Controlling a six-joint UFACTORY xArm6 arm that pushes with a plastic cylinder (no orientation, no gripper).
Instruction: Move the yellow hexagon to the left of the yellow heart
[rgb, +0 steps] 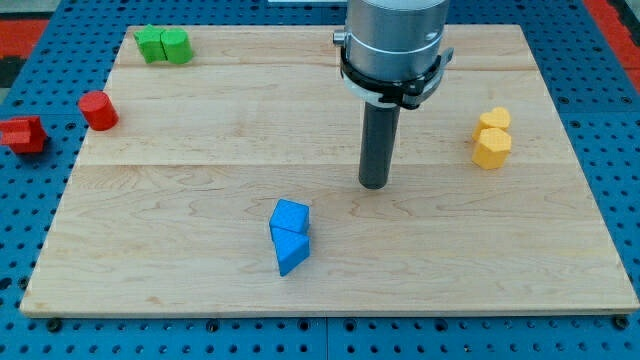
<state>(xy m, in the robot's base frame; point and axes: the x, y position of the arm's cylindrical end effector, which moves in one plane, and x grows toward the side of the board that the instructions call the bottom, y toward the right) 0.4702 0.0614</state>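
My tip rests mid-board (holding nothing), well left of the touching yellow hexagon and, seemingly, yellow heart.

No text, label, brand, number or sign can be read anywhere in the camera view: the wooden board shows only grain, the blue pegboard under it only rows of holes, and the coloured blocks have plain faces.
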